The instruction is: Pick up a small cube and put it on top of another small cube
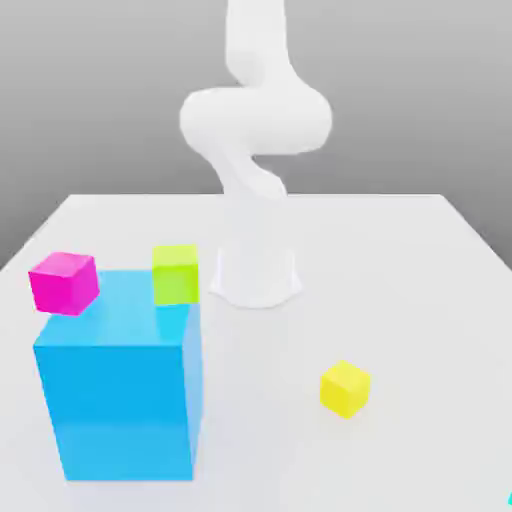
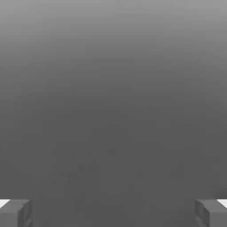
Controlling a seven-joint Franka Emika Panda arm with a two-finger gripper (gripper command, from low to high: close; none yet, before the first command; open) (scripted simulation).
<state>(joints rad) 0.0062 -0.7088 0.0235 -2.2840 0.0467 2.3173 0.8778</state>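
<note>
In the exterior view, the yellow cube (image 1: pixel 345 388) lay well apart from the big blue block (image 1: pixel 120 378), toward that view's right; it looked rigid, light, best pinched across opposite flat faces. In the hand view, the gripper (image 2: pixel 113 212) stood spread wide, empty.

A white tabletop (image 1: pixel 420 300) stretched wide under soft, even light, its far edge meeting a plain grey backdrop (image 1: pixel 90 90) that lightened gently toward the top. Faint shadows lay pale across the smooth surface.
</note>
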